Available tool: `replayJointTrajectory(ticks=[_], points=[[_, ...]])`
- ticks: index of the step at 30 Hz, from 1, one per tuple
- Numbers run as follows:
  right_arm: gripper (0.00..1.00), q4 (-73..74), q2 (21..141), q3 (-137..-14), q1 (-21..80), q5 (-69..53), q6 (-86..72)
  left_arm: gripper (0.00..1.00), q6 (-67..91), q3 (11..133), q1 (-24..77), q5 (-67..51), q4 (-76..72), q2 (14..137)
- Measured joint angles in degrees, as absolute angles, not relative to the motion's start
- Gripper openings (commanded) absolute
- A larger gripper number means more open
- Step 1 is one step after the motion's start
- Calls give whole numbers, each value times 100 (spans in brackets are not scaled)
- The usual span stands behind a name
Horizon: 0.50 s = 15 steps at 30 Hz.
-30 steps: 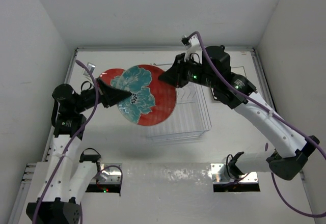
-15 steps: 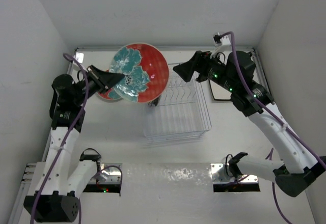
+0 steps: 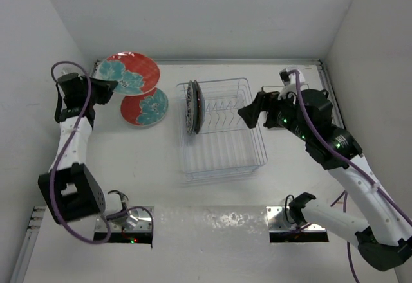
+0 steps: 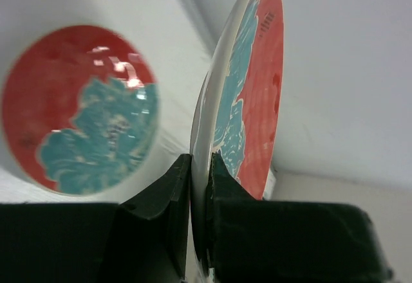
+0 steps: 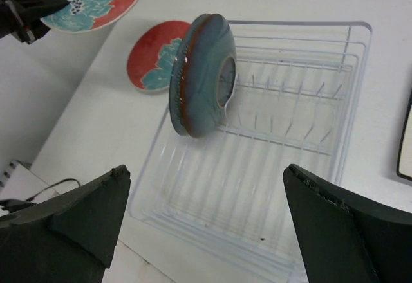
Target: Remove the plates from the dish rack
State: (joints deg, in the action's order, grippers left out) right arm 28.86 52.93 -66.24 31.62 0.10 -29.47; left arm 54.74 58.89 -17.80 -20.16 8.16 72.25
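Red plate (image 4: 252,90), round, glossy, rim pinched by left gripper (image 4: 199,168), right gripper (image 5: 206,173) agape

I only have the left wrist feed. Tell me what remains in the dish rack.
Observer: At least two plates stand on edge, bunched against the left side of the dish rack. The rest of its slots are bare.
Operator: Report the right gripper before I set this red plate down.
Observer: It is open and holds nothing. It hovers by the rack's right side, apart from the standing plates.
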Motion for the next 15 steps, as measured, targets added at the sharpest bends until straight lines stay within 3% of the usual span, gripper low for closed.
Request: replayJointTrajectory(ticks=[15], points=[[99,3159,4831,-5804,3162,-172,-2462,0,4982,5262,-1887,-1848,355,9142]])
